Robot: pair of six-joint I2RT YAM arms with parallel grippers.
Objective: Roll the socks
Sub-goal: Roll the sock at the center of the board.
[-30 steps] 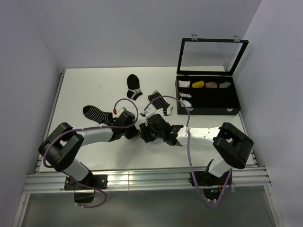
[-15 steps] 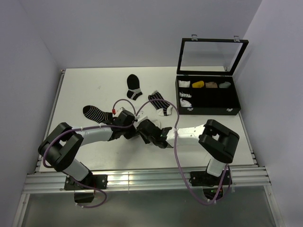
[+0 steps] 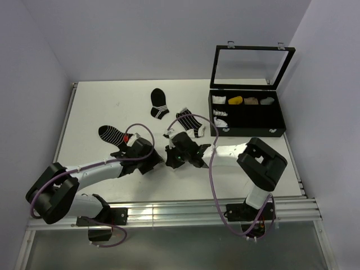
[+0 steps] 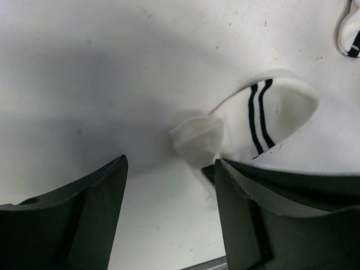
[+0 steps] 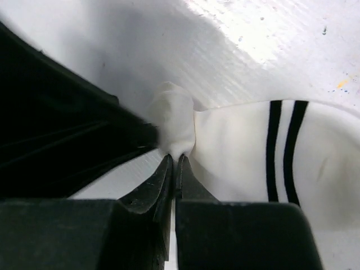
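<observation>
Two arms meet over the table [image 3: 101,101]. Jaws together, the right gripper [image 5: 173,160] pinches the white sock [image 4: 275,109] at its rolled end [image 4: 197,135], apparently to hold the roll tight. The left gripper [image 4: 169,169] stands spread beside it, holding nothing. The black striped sock [image 3: 190,122] lies just beyond.

Sock [image 4: 270,121] between left gripper [image 4: 169,169] and right gripper [image 5: 173,164]; second sock [image 3: 191,124] behind it; box [image 3: 247,133] far right.
</observation>
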